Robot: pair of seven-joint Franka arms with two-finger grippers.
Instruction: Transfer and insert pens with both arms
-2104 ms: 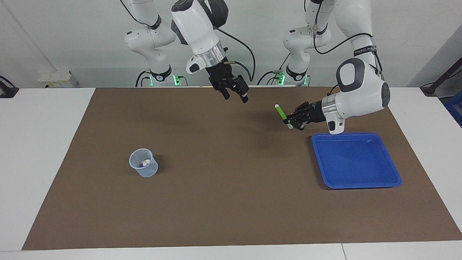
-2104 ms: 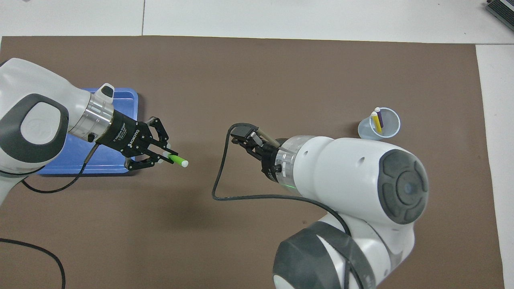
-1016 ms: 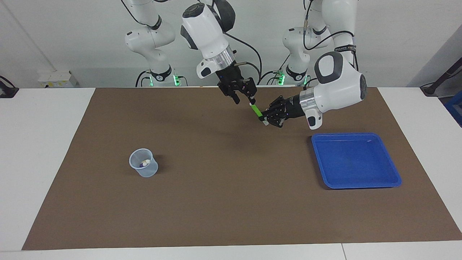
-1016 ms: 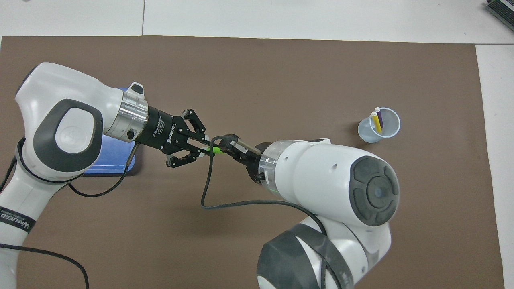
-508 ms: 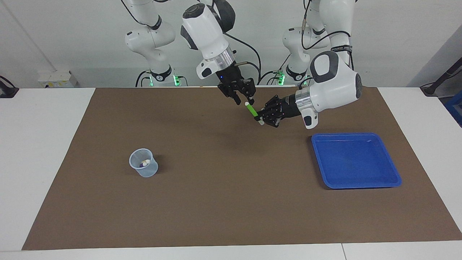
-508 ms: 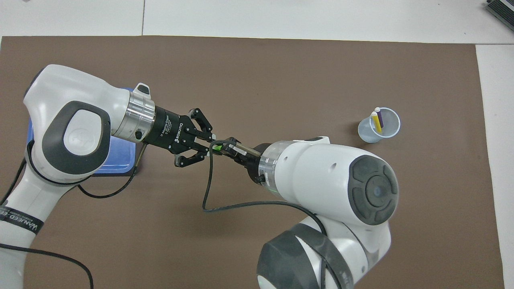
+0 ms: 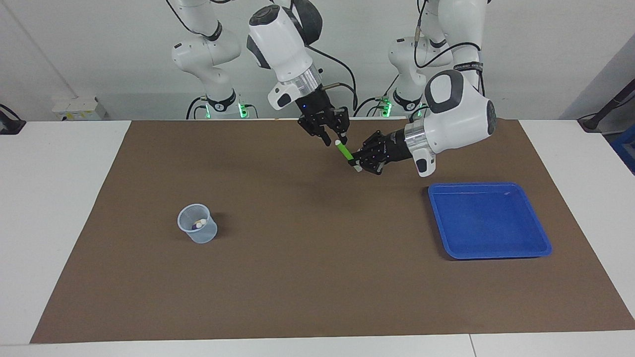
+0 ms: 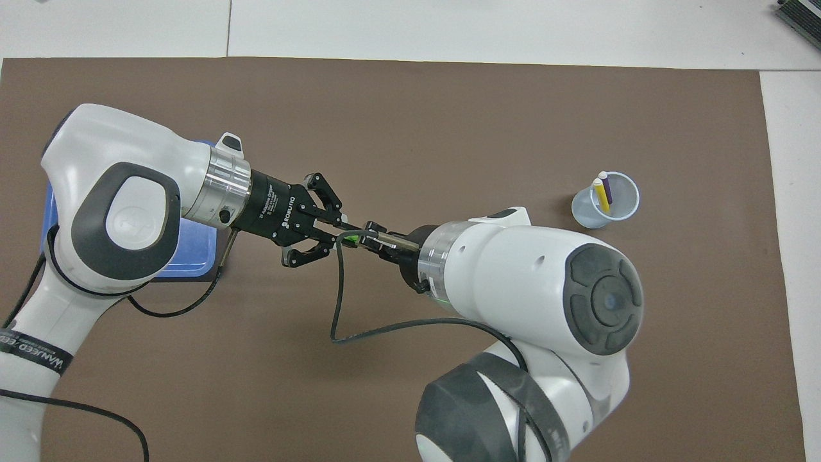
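Left pincer [image 7: 356, 159] is pinching the light, stiff, likely slippery green pen [image 7: 344, 150] by its lower end in mid-air over the table [image 7: 307, 277], while right pincer [image 7: 334, 137], gap unclear, is closing in on its upper end.

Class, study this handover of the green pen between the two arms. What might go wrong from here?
The left claw holds the green pen aloft with the right claw at its upper tip; letting go too soon would likely drop it onto the mat.
A hold that near the tip may let the pen tilt.
The cup is small and already holds two pens, so insertion could miss.
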